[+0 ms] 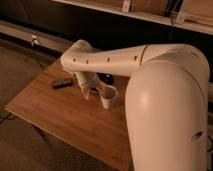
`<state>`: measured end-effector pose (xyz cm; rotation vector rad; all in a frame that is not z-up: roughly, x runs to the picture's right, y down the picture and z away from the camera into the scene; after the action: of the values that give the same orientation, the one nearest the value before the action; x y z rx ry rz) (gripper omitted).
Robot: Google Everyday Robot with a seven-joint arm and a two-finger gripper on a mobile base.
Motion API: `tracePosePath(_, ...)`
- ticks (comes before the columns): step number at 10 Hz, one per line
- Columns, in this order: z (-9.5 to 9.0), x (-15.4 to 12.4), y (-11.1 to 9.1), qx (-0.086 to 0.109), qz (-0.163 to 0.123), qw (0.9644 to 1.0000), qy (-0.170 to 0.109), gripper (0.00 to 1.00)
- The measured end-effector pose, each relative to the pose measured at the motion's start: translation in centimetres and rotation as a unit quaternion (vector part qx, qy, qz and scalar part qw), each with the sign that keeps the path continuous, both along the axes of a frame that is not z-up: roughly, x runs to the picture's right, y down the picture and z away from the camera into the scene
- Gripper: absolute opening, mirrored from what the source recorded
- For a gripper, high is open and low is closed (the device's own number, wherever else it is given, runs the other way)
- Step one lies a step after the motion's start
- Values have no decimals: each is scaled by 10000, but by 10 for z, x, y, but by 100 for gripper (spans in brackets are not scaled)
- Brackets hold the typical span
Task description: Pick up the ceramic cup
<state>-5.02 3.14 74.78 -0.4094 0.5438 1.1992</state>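
1. Cup (109, 96) stands upright at frame centre on the bench (45, 107)
2. Claw (93, 92) hangs just left of it, jaws spread, holding nothing
3. Ease it across until the jaws straddle the cup (below the rim), then close gently

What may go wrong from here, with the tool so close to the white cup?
The open tool hangs low over the wooden table, just left of the ceramic cup; a sideways move might tip the cup instead of enclosing it.
A dark round object stands close behind the cup; a push could knock the cup against it.
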Motion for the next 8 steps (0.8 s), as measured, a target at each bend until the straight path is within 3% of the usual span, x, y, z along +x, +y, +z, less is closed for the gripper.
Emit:
tracePosePath(3,9,6,8,-26,-38,10000,-27,65)
tracePosePath(8,30,17,23,-64,249,9997,36,65)
